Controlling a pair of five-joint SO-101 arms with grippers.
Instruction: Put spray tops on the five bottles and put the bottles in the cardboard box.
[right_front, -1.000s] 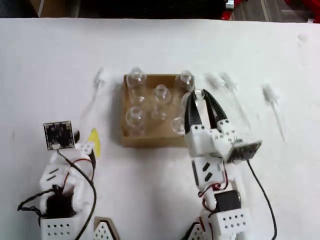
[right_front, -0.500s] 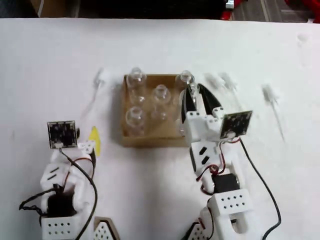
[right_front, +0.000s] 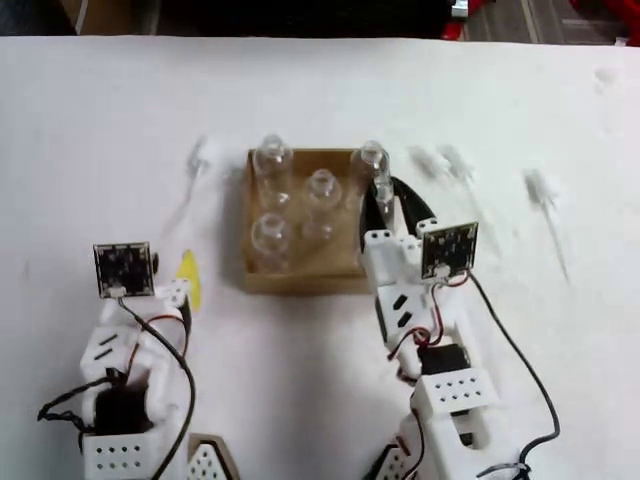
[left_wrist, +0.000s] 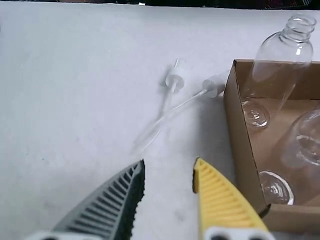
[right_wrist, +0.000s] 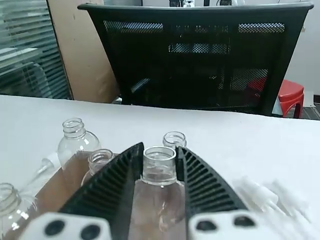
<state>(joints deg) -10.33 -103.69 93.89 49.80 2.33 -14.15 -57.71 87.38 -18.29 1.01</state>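
White surface (right_front: 110, 110) w/ cardboard box (right_front: 300, 278) mid. Right tool (right_wrist: 159, 152) clamps an uncapped bottle (right_wrist: 159, 172) by its neck at box's right side. Four more bottles (right_front: 271, 236) stand inside box. Left tool (left_wrist: 169, 170) gapes open, just left of box. Spray tops (left_wrist: 175, 79) lie either side of box. Beyond box: black mesh chair (right_wrist: 200, 60), red stool (right_wrist: 287, 92).

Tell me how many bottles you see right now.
5. Four stand in the cardboard box: far-left bottle, far-right bottle, centre bottle, near-left bottle. The fifth bottle sits in the right end effector at the box's right wall. None seems hidden.
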